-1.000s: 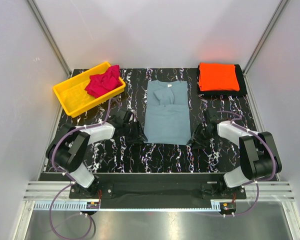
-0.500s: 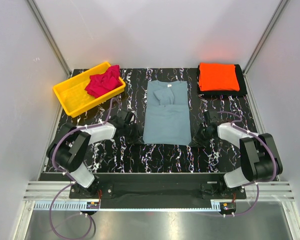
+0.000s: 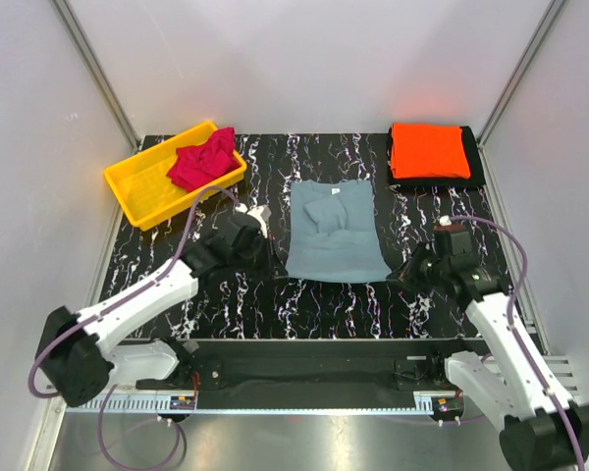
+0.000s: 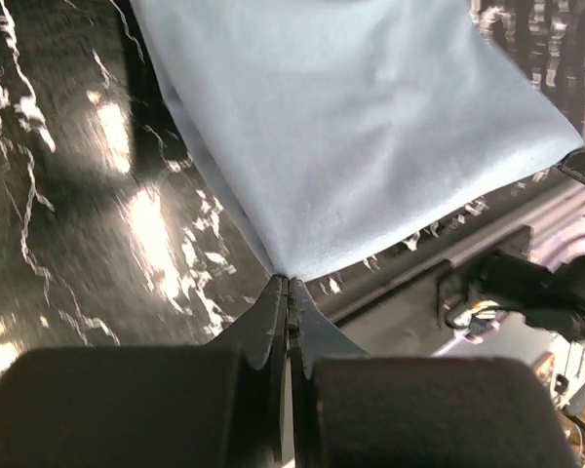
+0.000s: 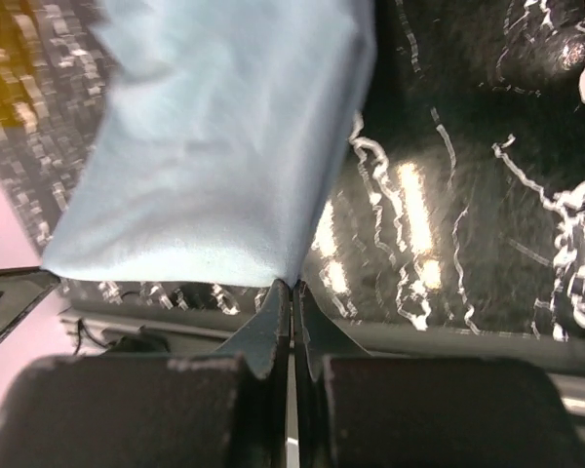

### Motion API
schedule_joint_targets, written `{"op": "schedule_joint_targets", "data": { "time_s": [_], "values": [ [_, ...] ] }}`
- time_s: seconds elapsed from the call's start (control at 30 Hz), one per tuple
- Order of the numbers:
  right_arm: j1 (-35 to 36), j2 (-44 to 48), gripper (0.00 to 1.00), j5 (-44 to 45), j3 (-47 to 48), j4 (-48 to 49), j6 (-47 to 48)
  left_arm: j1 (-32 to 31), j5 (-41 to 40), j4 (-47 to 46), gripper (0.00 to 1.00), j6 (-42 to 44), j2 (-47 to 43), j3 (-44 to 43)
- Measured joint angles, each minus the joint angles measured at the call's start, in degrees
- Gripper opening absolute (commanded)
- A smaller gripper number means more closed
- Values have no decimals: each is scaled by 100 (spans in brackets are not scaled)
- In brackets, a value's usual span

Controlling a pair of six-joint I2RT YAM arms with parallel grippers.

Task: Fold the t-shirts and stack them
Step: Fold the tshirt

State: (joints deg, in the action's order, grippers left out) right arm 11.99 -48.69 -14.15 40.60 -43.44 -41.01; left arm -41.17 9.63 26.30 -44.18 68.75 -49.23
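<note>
The grey-blue t-shirt (image 3: 332, 231) lies in the middle of the table with its sleeves folded in. Its near hem is lifted off the table and stretched between both grippers. My left gripper (image 3: 281, 269) is shut on the near left corner; in the left wrist view the cloth (image 4: 351, 127) fans out from the pinched tips (image 4: 289, 281). My right gripper (image 3: 393, 277) is shut on the near right corner, and the right wrist view shows the cloth (image 5: 224, 146) running out from the tips (image 5: 292, 285). A folded orange t-shirt (image 3: 428, 149) sits back right. A crumpled crimson t-shirt (image 3: 202, 159) lies in the bin.
The yellow plastic bin (image 3: 142, 186) stands at the back left. A black pad (image 3: 477, 167) lies under the orange shirt. The marbled black tabletop (image 3: 324, 304) is bounded by grey walls on three sides.
Both grippers have closed on the shirt's near corners. Both arms rose and lifted the hem, so the shirt looks shorter and its near edge wider.
</note>
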Motion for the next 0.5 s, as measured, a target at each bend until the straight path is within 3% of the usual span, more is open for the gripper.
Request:
{"op": "schedule_joint_targets", "data": {
  "time_s": [0.27, 0.5],
  "values": [
    [2, 791, 0, -39, 538, -728, -72, -400, -369, 581, 0, -260, -544, -411],
    [2, -538, 0, 175, 1491, -553, 286, 160, -402, 791, 0, 24, 496, -1320]
  ]
}}
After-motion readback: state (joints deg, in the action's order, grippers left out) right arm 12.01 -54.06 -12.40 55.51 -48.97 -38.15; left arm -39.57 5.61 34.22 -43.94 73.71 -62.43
